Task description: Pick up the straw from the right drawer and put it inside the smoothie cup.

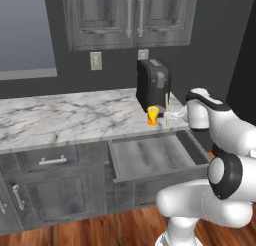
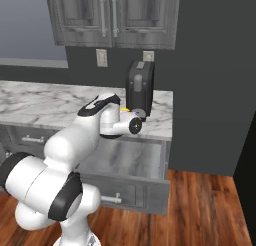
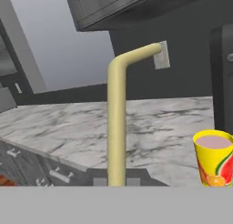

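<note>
now the gripper (image 1: 168,117) is clenched on the straw (image 3: 117,127), which stands upright in the hand view with its bent end tipping toward 2 o'clock. the smoothie cup (image 3: 214,158) sits on the marble counter (image 1: 60,117) at about 4 o'clock of the straw there, apart from it. the black appliance (image 1: 152,85) stands just behind the cup. the right drawer (image 1: 155,157) hangs open below the counter.

counter: white marble top (image 1: 60,117) with grey veins, sits over grey cabinets
on it, right end: tall black appliance (image 1: 152,85), back near the wall
just in front of that: little yellow-orange smoothie cup (image 1: 153,116), near the front edge
</note>
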